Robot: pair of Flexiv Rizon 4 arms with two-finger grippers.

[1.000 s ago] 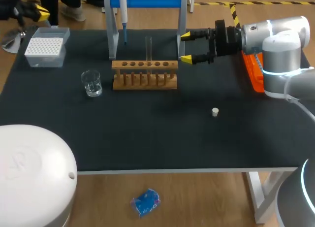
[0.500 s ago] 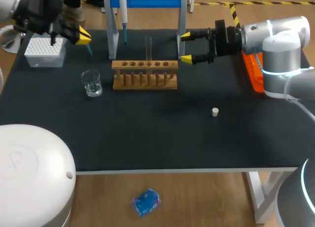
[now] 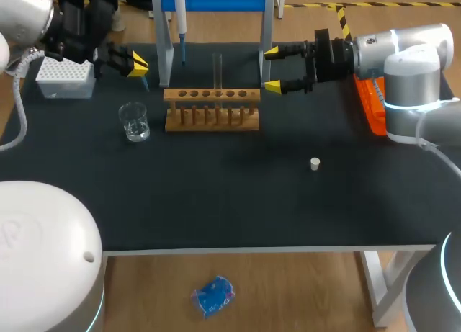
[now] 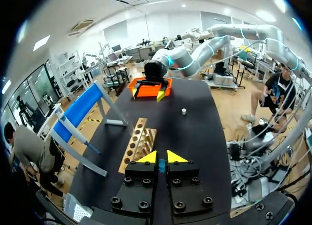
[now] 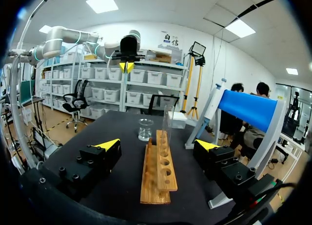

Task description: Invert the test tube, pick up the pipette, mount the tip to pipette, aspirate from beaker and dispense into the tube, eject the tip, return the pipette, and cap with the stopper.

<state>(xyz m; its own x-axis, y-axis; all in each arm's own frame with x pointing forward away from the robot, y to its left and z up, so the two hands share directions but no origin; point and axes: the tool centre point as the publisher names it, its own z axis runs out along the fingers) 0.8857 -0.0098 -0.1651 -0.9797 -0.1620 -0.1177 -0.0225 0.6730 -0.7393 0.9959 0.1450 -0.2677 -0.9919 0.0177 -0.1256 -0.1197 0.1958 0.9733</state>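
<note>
A small blue pipette tip (image 4: pixel 161 165) is pinched between the nearly closed fingers of the left gripper (image 4: pixel 161 157), held above the surface (image 3: pixel 216 202) between the tip box (image 3: pixel 66 78) and the wooden rack (image 3: pixel 211 109). A clear test tube (image 3: pixel 217 71) is seen upright in the rack. The right gripper (image 3: pixel 272 70) is spread wide and empty beside the rack's end.

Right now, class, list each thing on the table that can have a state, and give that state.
left gripper: shut on blue tip
right gripper: open, beside rack
test tube: upright in rack, uncapped
pipette: hanging on stand
beaker: upright on table
stopper: loose on table
tip box: open
</note>
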